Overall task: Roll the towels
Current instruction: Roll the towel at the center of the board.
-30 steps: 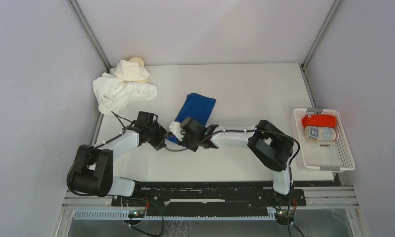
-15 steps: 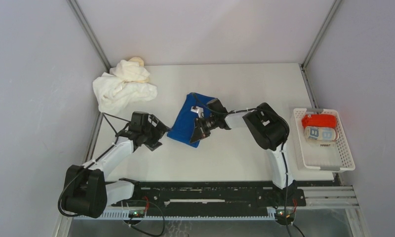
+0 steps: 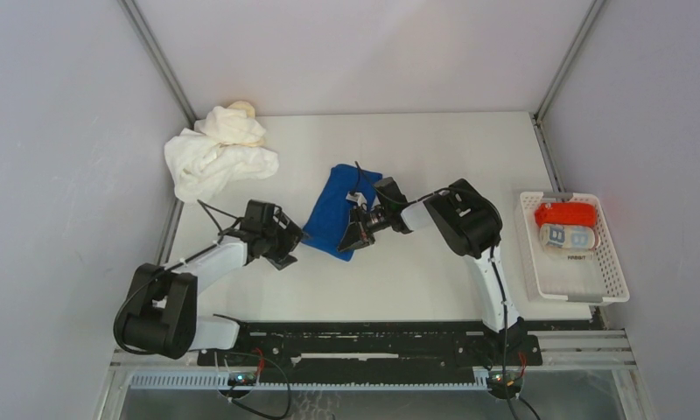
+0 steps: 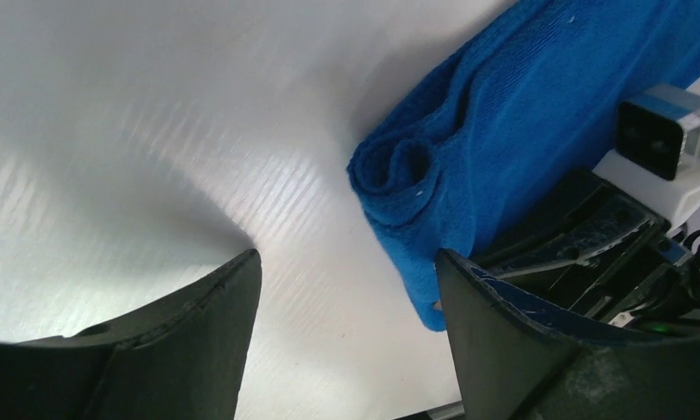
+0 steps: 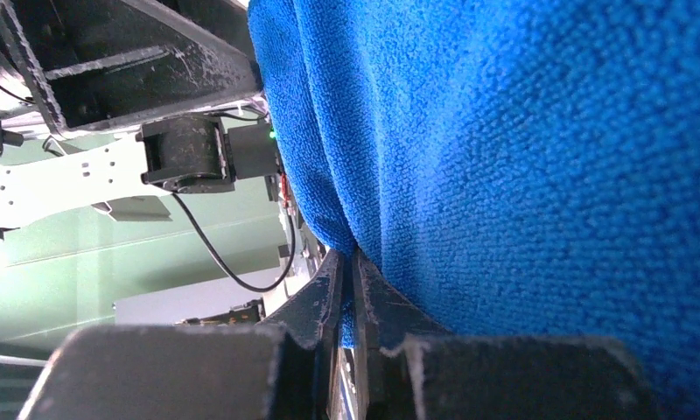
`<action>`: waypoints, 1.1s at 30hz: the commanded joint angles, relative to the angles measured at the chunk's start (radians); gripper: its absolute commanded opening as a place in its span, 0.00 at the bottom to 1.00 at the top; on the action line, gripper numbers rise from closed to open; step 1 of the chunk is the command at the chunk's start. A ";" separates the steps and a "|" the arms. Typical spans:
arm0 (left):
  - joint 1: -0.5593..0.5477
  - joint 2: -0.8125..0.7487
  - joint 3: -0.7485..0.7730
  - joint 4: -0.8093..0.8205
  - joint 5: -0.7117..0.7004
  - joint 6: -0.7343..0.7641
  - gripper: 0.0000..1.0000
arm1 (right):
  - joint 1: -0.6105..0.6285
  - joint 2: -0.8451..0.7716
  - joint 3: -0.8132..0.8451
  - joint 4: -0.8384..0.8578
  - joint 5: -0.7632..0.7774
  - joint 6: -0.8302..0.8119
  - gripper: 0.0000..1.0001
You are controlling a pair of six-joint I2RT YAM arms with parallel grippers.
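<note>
Two towels look finished, one is under way, and a heap waits, as far as I can judge. The right jaws are pinched tight on a fold of the blue towel [image 5: 521,131] along its near right edge. The left jaws stand wide apart with nothing between them, low over the surface [image 3: 434,157], just beside the towel's near left corner.

The blue towel [image 3: 338,203] lies near the middle of the surface, slanting from near left to far right, most of it flat. At the right edge, a white slatted basket [image 3: 615,267] holds a red roll [image 3: 567,213] and a light-blue patterned roll [image 3: 567,236], side by side. In the far left corner the white and cream cloths [image 3: 213,156] sit crumpled in a heap, none of them rolled.

From the left wrist you can see what the overhead view hides: the blue towel's [image 4: 521,131] near end is curled into a small loose spiral. The right wrist view shows the pinch on the cloth itself. Only the overhead view takes in the basket and the heap.
</note>
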 commanded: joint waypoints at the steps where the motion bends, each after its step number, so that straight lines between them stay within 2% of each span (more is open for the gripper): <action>1: -0.005 0.059 0.072 0.044 -0.018 -0.002 0.76 | -0.006 0.028 -0.017 -0.002 0.026 0.020 0.03; 7: -0.005 0.142 0.116 0.055 -0.032 0.005 0.66 | -0.004 0.032 -0.011 -0.031 0.034 -0.003 0.03; 13: -0.005 0.215 0.141 0.045 -0.038 0.022 0.40 | 0.004 -0.015 0.004 -0.128 0.076 -0.127 0.05; 15: -0.005 0.229 0.151 0.023 -0.043 0.034 0.26 | 0.012 -0.060 0.007 -0.183 0.113 -0.202 0.11; 19: -0.004 0.231 0.176 -0.056 -0.063 0.074 0.15 | 0.046 -0.178 0.035 -0.355 0.239 -0.389 0.19; 23: -0.005 0.232 0.224 -0.164 -0.094 0.128 0.13 | 0.093 -0.311 0.035 -0.465 0.407 -0.540 0.29; 27: -0.005 0.233 0.263 -0.243 -0.098 0.167 0.13 | 0.193 -0.425 0.034 -0.553 0.669 -0.710 0.38; 33: -0.003 0.258 0.312 -0.349 -0.067 0.224 0.13 | 0.402 -0.499 0.001 -0.527 1.031 -0.887 0.46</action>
